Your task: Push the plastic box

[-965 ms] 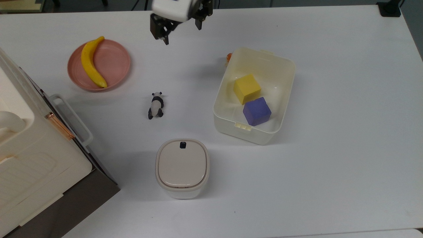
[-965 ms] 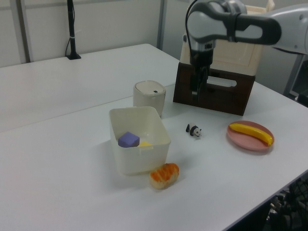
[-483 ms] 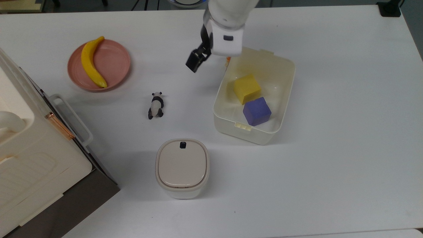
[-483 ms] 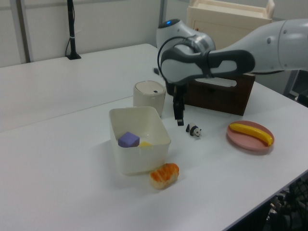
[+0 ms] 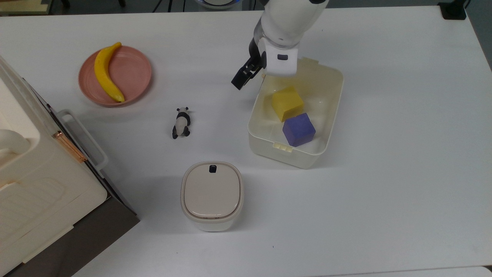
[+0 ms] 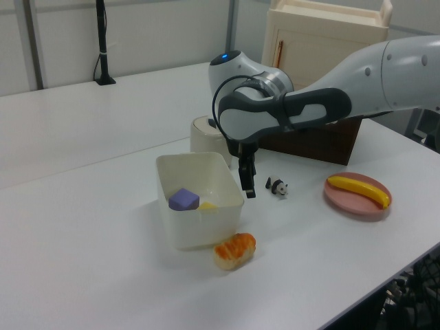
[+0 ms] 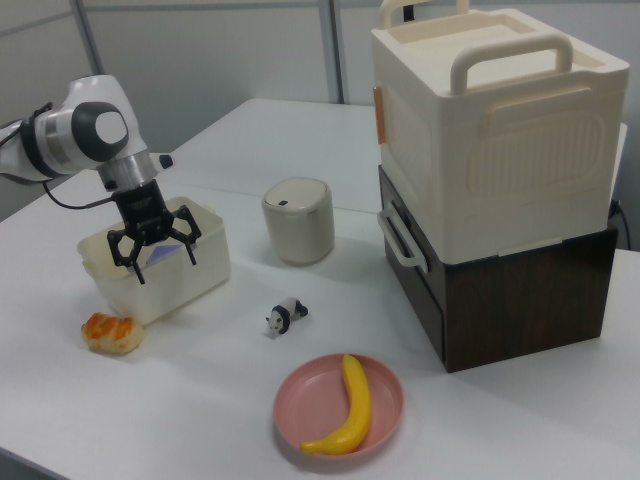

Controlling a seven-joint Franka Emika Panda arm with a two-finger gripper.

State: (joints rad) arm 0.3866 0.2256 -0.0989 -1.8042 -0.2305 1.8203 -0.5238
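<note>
Plastic box (image 5: pixel 331 115), cream-white and open-topped, sits on the white surface (image 5: pixel 403 173) right of centre in the top view, holding a yellow cube (image 5: pixel 286 102) and a purple cube (image 5: pixel 298 129); the big cream appliance (image 7: pixel 490 130) on its dark base stands well apart from it. The robot arm's gripper (image 7: pixel 153 249) hangs with its fingers (image 7: pixel 187 250) spread wide at the box's corner, over the wall facing the panda figure (image 5: pixel 181 123) in the top view. Smaller still, a beige-lidded container (image 5: pixel 211 194), a pink plate (image 5: pixel 134 73) with a banana (image 5: pixel 105 73), and an orange pastry (image 6: pixel 234 250) just beside the box in the left view.
</note>
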